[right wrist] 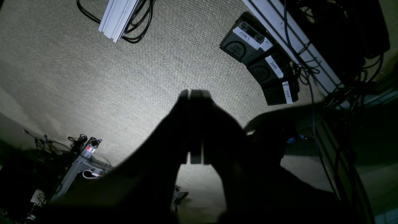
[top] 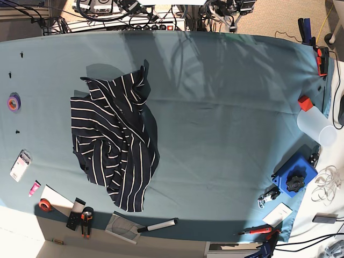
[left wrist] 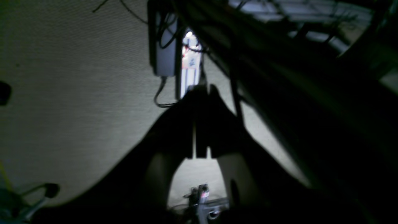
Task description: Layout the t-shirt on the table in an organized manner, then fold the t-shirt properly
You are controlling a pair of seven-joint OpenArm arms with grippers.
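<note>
A wide bench (top: 226, 107) draped in smooth teal cloth carries the t-shirt (top: 115, 140), a soft navy heap with thin white stripes, crumpled toward the bench's left side, nearer its front edge. Both hands hang off the bench above carpet: the left hand (left wrist: 200, 90) and right hand (right wrist: 196, 93) have their jaws pressed together, holding nothing. The limp knit could bunch or drag if pinched through several layers, and small tools (top: 80, 217) along the front edge might snag it.
</note>
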